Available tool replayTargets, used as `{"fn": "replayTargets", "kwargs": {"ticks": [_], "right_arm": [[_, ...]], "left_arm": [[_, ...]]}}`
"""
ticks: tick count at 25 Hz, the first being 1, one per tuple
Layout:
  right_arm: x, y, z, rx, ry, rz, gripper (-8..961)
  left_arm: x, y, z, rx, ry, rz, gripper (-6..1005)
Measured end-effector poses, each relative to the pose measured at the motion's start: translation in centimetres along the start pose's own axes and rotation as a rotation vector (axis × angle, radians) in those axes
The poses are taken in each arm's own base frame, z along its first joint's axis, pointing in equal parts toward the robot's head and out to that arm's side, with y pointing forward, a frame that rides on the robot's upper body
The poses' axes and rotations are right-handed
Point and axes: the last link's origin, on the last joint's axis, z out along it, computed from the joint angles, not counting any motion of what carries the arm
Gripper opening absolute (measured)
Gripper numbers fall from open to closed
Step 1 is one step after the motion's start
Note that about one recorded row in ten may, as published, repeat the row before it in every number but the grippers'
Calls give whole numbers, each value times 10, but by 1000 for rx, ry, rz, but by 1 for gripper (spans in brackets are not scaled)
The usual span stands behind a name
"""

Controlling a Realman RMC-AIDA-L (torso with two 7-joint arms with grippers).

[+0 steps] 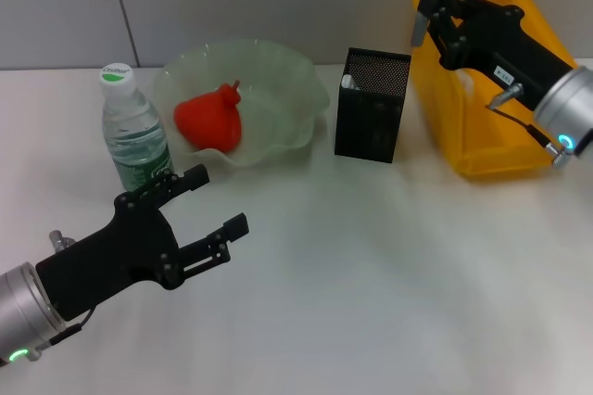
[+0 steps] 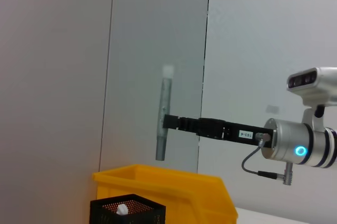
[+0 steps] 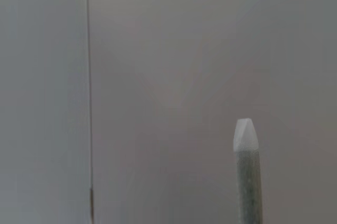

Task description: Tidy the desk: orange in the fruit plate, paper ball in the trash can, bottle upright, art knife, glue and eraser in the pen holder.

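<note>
The orange (image 1: 211,117) lies in the pale green fruit plate (image 1: 296,89). Left of the plate, the bottle (image 1: 134,131) stands upright. My left gripper (image 1: 225,198) hovers open and holds nothing, just in front of the bottle. High over the gap between the black mesh pen holder (image 1: 372,108) and the yellow trash can (image 1: 482,149), my right gripper (image 1: 434,10) is shut on the art knife (image 2: 164,108), a slim grey stick held upright with its white tip (image 3: 245,134) on top. The white (image 2: 122,209) glue pokes up inside the pen holder (image 2: 126,211). Paper ball and eraser are hidden.
The white desk stretches open in front of the plate and pen holder. A grey wall with a vertical panel seam (image 2: 202,77) stands behind the desk. The trash can (image 2: 174,190) sits at the back right, close beside the pen holder.
</note>
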Motion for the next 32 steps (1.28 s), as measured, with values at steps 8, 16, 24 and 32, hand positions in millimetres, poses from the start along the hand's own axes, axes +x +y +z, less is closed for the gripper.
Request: {"fn": "replayTargets", "kwargs": {"ticks": [8, 16, 24, 32], "right_arm": [[3, 5, 27, 6, 73, 5, 124], [9, 7, 41, 25, 143, 1, 124], [16, 8, 41, 27, 186, -12, 126], [17, 8, 40, 28, 188, -7, 128]], "left_arm": [[-2, -2, 0, 15, -15, 0, 828], [-3, -5, 0, 32, -19, -1, 827], [-2, -5, 0, 34, -17, 0, 827], [-1, -6, 1, 34, -16, 2, 828]]}}
